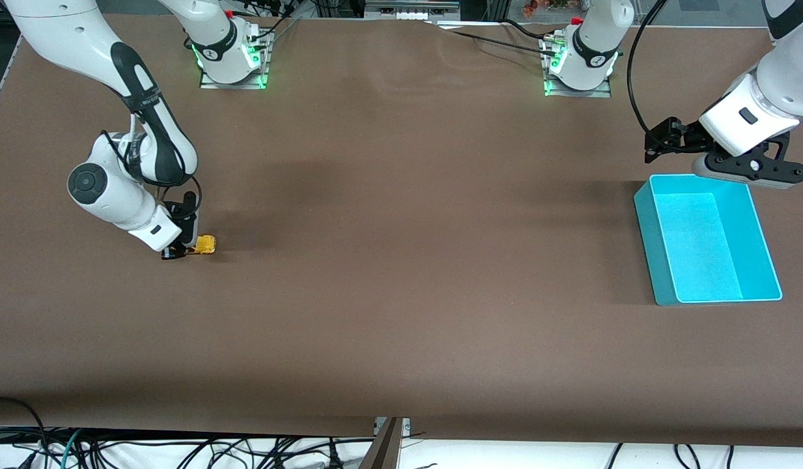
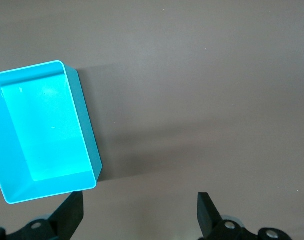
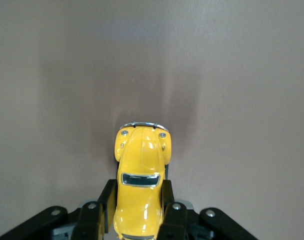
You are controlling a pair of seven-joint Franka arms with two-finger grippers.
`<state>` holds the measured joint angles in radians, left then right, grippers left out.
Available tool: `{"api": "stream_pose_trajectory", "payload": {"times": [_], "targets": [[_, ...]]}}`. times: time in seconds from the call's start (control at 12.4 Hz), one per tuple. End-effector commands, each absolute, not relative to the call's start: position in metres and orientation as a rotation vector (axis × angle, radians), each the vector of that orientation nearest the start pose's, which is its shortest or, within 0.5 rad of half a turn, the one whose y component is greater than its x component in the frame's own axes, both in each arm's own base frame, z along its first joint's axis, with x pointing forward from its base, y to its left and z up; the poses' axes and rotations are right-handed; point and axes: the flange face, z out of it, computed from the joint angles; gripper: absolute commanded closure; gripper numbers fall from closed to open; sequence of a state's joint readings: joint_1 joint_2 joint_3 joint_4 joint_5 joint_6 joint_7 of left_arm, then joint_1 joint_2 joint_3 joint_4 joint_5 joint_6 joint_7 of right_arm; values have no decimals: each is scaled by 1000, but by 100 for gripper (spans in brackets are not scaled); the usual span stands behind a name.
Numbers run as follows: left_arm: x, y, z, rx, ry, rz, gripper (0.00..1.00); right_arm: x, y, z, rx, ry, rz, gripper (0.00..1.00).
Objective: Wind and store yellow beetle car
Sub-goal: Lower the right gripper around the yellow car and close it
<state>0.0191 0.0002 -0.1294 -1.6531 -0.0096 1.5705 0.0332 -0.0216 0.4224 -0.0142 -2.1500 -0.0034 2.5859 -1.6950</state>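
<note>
While the right gripper [image 1: 180, 251] sat low at the tabletop [image 1: 401, 273] toward the right arm's end, its fingers [image 3: 168, 200] were clamped on the flanks of the yellow beetle car [image 1: 205, 244], rear half between them, bonnet and chrome bumper projecting clear. Car's long axis ran straight out along the line of the gripper's reach, nose away from the wrist; in the front view the car lay at table level, wheels apparently on or just above the brown surface (contact not resolvable). Judgement: a pull-back wind would run along this same axis, so the grip looked suitably aligned. Turquoise bin [image 1: 707, 238] stood well apart, near the tabletop's edge at the left arm's end, open side up, nothing visible inside. Left gripper [image 1: 743, 166] waited over the bin's rim nearest the bases, jaws spread wide, holding nothing. Right arm was plainly the nearer to the car; left arm nearer the bin. No brand, label or legible writing seen on car, bin or grippers.
</note>
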Motion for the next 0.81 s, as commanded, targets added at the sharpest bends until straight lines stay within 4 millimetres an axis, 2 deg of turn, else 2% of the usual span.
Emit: {"api": "stream_pose_trajectory", "payload": {"times": [0.0, 0.73], "targets": [[550, -62, 590, -3118, 223, 136, 0, 561, -46, 194, 2080, 2338, 14, 75], [551, -63, 589, -3118, 228, 138, 0, 558, -93, 191, 2053, 2350, 21, 75]]}}
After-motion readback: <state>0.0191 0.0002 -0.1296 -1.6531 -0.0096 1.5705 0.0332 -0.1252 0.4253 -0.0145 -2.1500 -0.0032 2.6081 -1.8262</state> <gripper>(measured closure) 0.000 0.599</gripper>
